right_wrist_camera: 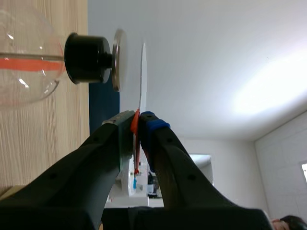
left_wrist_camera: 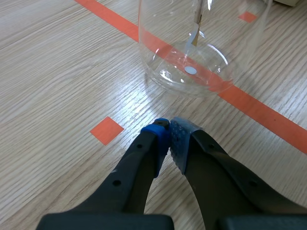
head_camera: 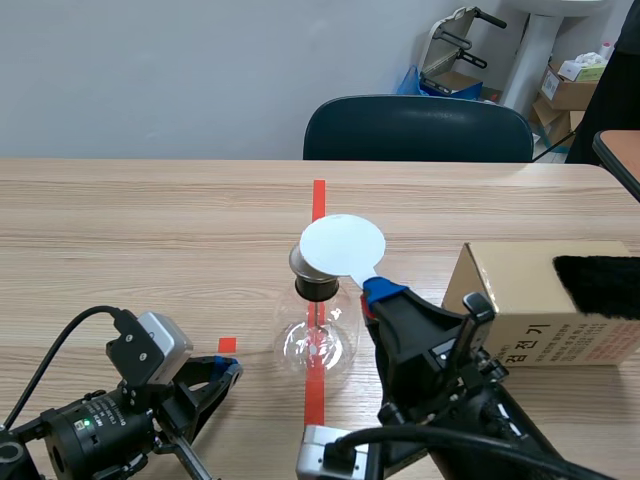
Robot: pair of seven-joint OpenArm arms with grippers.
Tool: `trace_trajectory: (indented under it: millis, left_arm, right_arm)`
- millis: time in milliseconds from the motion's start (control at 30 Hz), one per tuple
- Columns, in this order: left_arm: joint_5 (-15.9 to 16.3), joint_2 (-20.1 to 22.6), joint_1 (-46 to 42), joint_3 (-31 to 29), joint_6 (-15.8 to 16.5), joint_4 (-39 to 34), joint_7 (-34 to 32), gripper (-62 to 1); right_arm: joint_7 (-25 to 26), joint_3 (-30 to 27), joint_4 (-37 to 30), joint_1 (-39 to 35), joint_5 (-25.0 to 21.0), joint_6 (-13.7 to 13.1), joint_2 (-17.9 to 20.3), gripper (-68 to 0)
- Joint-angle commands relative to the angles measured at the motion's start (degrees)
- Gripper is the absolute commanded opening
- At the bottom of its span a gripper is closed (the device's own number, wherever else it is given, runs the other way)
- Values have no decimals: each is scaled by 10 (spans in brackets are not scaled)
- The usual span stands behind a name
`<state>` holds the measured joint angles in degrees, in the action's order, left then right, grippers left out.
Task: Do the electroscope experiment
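Note:
The electroscope is a clear glass flask with a black stopper and a metal disc on top, standing on the red tape line. A round white plate hangs just over the metal disc, with a small gap between them in the right wrist view. My right gripper is shut on the plate's thin handle; the plate shows edge-on next to the metal disc. My left gripper is shut on nothing, low over the table, a short way before the flask.
A cardboard box with black fur on it lies at the right. A dark chair stands behind the table's far edge. A small orange square mark lies beside the left fingertips.

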<state>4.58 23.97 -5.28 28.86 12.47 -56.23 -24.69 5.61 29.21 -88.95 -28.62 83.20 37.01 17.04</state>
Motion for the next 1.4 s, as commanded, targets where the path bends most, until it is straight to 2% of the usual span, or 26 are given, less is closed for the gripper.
trace_trajectory:
  millis: [0, 267, 1233, 1367]
  left_arm:
    - [3, -4, -6, 1, 1, -7, -8, -569]
    - [3, -4, -6, 1, 1, -7, -8, -569]
    - [3, -4, -6, 1, 1, -7, -8, -569]
    - [3, -4, -6, 1, 1, -7, -8, -569]
  right_arm:
    - [7, -4, -14, 0, 2, 2, 9, -665]
    - [34, -4, -14, 0, 2, -4, 9, -665]
    - [33, -4, -14, 0, 2, -5, 9, -665]
    - [15, -4, -14, 0, 2, -5, 9, -665]
